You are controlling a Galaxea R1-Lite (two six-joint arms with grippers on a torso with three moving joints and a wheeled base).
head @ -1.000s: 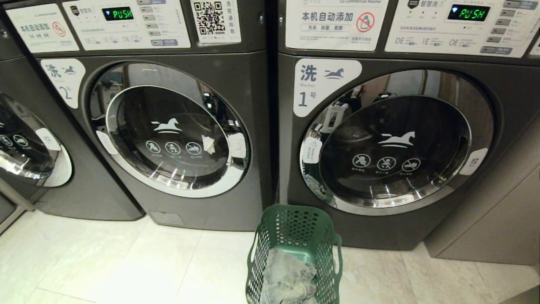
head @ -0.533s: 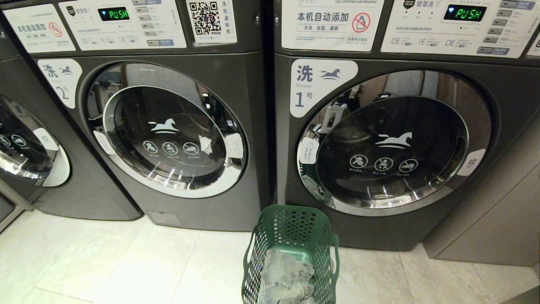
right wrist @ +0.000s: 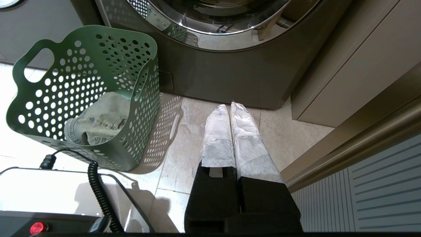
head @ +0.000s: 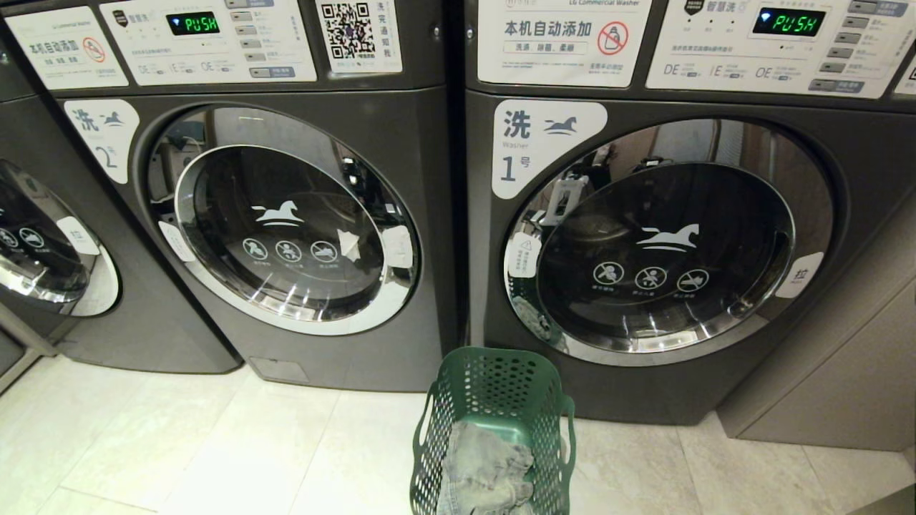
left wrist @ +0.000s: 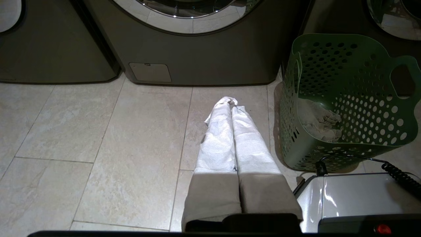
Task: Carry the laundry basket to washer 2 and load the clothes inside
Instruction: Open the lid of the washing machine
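the whole head view has slid a little to the left since a second ago, with washers, labels and floor tiles all shifting together, so it is the camera that moved, not the things; over the last half second the picture holds steady, which reads as the robot having settled into place. the laundry basket (head: 494,429) stands on the tiled floor (head: 215,443) at the near edge, right in front of the gap between the two machines and closer to washer 1 (head: 665,243) on the right than to washer 2 (head: 286,222) on the left. the clothes (head: 486,468) lie crumpled in the basket's bottom, a grey-beige denim heap. both washer doors look closed, and a third washer (head: 43,250) shows at the far left. neither arm reaches into the head view: the left gripper (left wrist: 232,103) hangs low over bare floor just left of the basket, its padded fingers pressed together on nothing, and the right gripper (right wrist: 227,108) hangs just right of the basket, near the foot of washer 1, fingers likewise together and empty. so the carry has not begun; the basket looks flanked by both grippers, and the likely next need is to part the fingers and take its oval handles before moving it left to washer 2.
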